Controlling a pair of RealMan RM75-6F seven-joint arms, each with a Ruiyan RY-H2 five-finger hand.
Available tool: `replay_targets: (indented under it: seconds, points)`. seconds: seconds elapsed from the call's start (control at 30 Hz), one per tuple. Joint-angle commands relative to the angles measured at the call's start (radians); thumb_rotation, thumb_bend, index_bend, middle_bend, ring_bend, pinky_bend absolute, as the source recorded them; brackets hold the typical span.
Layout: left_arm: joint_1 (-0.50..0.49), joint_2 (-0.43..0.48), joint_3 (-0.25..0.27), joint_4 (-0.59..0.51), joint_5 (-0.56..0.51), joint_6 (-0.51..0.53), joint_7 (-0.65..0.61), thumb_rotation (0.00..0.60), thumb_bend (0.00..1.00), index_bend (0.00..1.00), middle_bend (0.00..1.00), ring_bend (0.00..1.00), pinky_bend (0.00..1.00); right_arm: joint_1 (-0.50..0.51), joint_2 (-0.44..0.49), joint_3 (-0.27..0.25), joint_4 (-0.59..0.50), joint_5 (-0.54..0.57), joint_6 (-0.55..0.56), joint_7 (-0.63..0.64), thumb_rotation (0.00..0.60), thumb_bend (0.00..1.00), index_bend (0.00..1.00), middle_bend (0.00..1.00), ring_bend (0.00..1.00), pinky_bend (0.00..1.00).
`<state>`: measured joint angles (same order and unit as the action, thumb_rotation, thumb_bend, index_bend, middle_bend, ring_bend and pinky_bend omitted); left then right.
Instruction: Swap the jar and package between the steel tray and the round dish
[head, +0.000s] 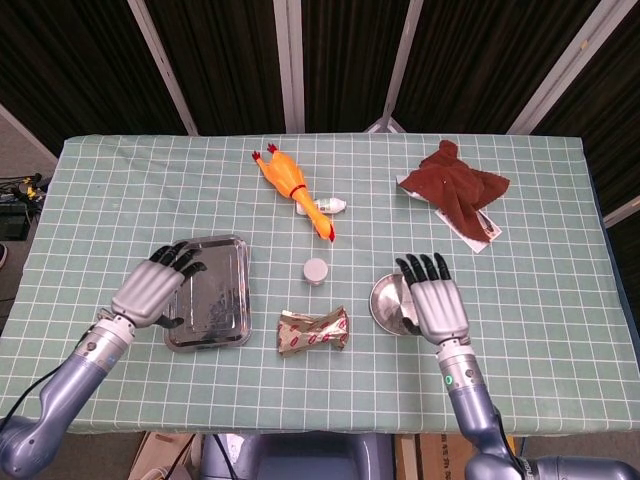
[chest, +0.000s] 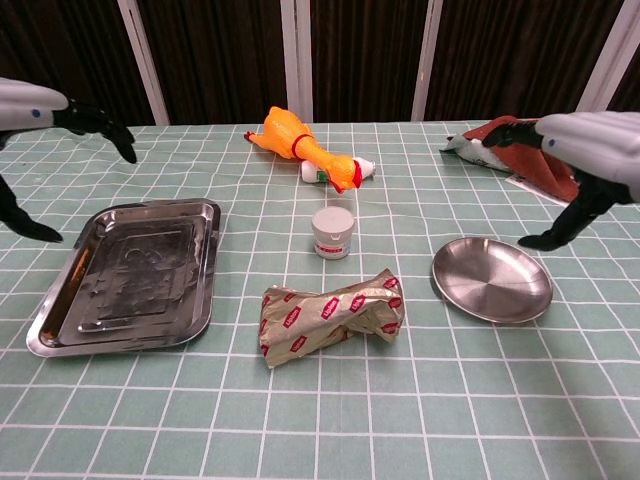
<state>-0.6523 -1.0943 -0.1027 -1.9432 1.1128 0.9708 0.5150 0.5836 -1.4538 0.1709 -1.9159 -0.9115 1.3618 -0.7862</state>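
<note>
The white jar (head: 316, 270) (chest: 332, 231) stands on the cloth between the steel tray (head: 214, 322) (chest: 60, 320) and the round dish (head: 383, 300) (chest: 492, 280). A crumpled gold and red package (head: 313, 332) (chest: 331, 311) lies on the cloth just in front of the jar. Tray and dish hold nothing. My right hand (head: 436, 304) (chest: 578, 145) hovers open over the dish's right side, fingers spread. My left hand (head: 155, 288) (chest: 45, 110) hangs open above the tray's left edge. Neither hand touches anything.
An orange rubber chicken (head: 293, 188) (chest: 300, 144) lies behind the jar with a small white bottle (head: 332, 206) (chest: 322, 172) beside it. A brown cloth (head: 456, 184) (chest: 530, 140) over a flat packet lies at the back right.
</note>
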Motion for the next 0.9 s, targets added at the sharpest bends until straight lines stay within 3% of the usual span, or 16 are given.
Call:
replay_targets:
  seconds: [0.03,0.17,0.5,0.9]
  points:
    - [-0.032,-0.044,-0.002,-0.007,-0.007,-0.021,0.026,0.6,0.0,0.22,0.09,0.01,0.11,-0.008,0.02,0.018,0.041,0.018,0.003,0.018,0.6,0.23,0.12,0.12,0.09,0.0]
    - [-0.058,-0.118,-0.009,0.002,-0.029,-0.032,0.018,0.6,0.0,0.23,0.1,0.01,0.13,-0.013,0.02,0.023,0.079,0.03,-0.005,0.044,0.6,0.16,0.12,0.11,0.09,0.0]
    - [-0.145,-0.279,-0.003,0.047,-0.154,-0.048,0.107,0.6,0.0,0.23,0.09,0.01,0.13,-0.023,0.004,0.018,0.134,0.03,-0.013,0.076,0.6,0.16,0.12,0.12,0.09,0.0]
    - [-0.202,-0.52,-0.029,0.172,-0.16,0.03,0.139,0.6,0.0,0.23,0.1,0.01,0.16,-0.033,-0.012,0.012,0.17,-0.023,0.013,0.081,0.6,0.16,0.12,0.11,0.09,0.0]
